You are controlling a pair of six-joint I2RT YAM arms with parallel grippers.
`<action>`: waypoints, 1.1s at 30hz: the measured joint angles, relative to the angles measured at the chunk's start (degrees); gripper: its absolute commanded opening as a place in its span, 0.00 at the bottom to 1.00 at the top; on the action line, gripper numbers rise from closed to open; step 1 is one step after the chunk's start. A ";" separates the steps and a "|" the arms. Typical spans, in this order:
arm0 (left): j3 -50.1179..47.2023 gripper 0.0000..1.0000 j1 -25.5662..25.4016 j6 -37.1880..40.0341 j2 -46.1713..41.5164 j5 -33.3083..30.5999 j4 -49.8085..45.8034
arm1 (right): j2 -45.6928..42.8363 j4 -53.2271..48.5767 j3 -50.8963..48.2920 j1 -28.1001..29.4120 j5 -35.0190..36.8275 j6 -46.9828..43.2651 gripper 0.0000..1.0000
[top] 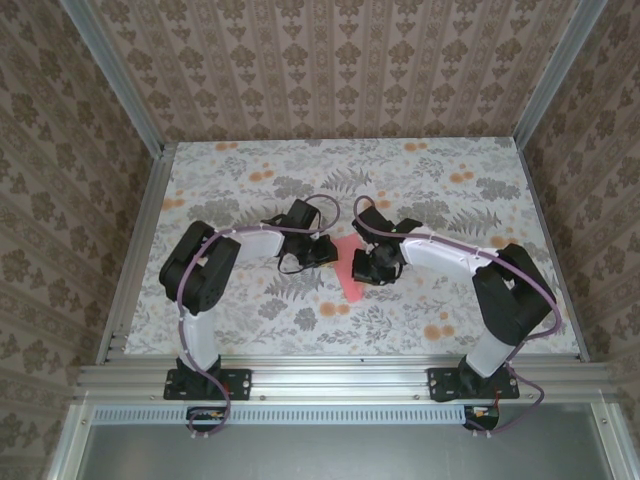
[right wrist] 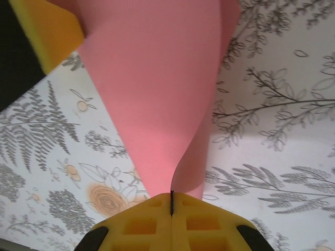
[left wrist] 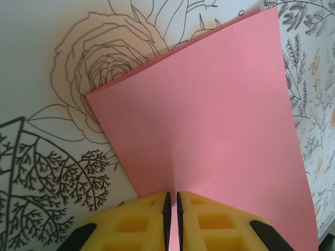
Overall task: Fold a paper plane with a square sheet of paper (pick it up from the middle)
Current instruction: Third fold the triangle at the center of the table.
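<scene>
Paper plane (top: 352, 270): pink-red sheet over the middle of the bench (top: 430, 312). From overhead I see a narrow strip, its lower end angled toward the bench's near edge.
Paper plane, left wrist view (left wrist: 209, 115): a broad flat pink face slants away from my pads. A second layer's edge peeks out along its far side, and a faint crease runs up from the pads.
Paper plane, right wrist view (right wrist: 157, 89): the paper narrows and curls as it comes down into my pads, and the bench print (right wrist: 272, 130) shows behind it.
Left pincer (top: 325, 252): over the bench's middle, on the left of the sheet. At the wrist (left wrist: 171, 201) the yellow pads are drawn together to a thin slit with a pink sliver in it, so I read it as part open over the paper plane.
Left pincer, from the right wrist (right wrist: 49, 29): one yellow finger sits against the paper's upper left side.
Right pincer (top: 368, 265): over the bench's middle, on the right of the sheet. At the wrist (right wrist: 171, 197) the pads are pressed tight, with only a dark line between them, pinching the gathered end of the paper plane.
Bench, left wrist view (left wrist: 47, 78): a line-drawn rose and fern lie beside the sheet.
Contact with the bench: I cannot tell how much of the sheet rests on it.
</scene>
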 measured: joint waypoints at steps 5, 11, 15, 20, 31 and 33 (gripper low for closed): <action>0.00 0.15 -0.11 0.15 0.13 0.02 0.24 | 0.94 5.09 0.00 0.00 -1.95 1.88 0.07; 0.02 0.15 -0.15 0.17 0.24 0.17 0.61 | 4.24 10.29 0.00 0.20 -3.76 4.24 0.06; 0.02 0.15 -0.15 0.15 0.24 0.20 0.63 | 5.29 11.98 0.00 0.22 -4.22 4.79 0.06; 0.02 0.15 -0.15 0.15 0.26 0.22 0.63 | 6.03 13.20 -0.07 0.22 -4.39 5.90 0.06; 0.02 0.15 -0.15 0.15 0.26 0.22 0.66 | 7.72 14.01 -0.59 0.22 -3.50 7.34 0.06; 0.00 0.15 -0.15 0.17 0.26 0.22 0.66 | 7.72 13.97 -0.59 0.22 -3.17 7.37 0.06</action>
